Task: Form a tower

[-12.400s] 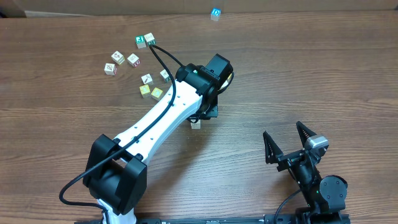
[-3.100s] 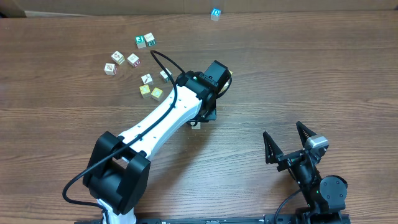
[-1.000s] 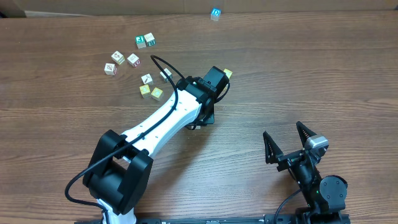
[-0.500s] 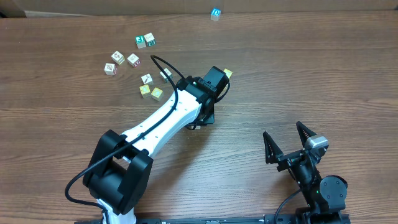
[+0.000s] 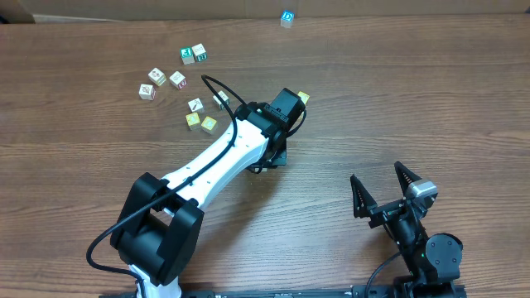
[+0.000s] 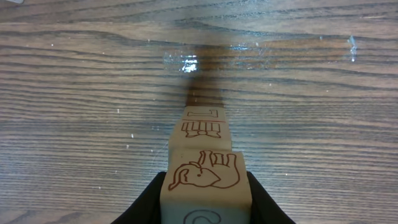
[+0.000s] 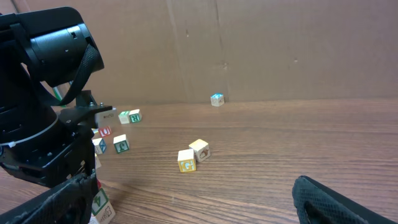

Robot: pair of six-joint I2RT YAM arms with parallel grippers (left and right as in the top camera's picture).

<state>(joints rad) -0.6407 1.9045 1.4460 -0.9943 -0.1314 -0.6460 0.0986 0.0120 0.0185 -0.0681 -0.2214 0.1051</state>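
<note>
Left gripper clamps the top of the tower, at least two cubes; right gripper gapes empty lower right; nine loose cubes upper left.

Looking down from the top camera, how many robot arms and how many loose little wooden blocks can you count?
Robot arms, one white-and-black, one black: 2
Loose small wooden alphabet cubes: 11
Total: 13

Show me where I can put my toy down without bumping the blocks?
The wide bare wood on the right, between the blue block up top and the right gripper. Also free: the wood left of the left arm. Crowded: the loose blocks top left and the tower in the left gripper.
</note>
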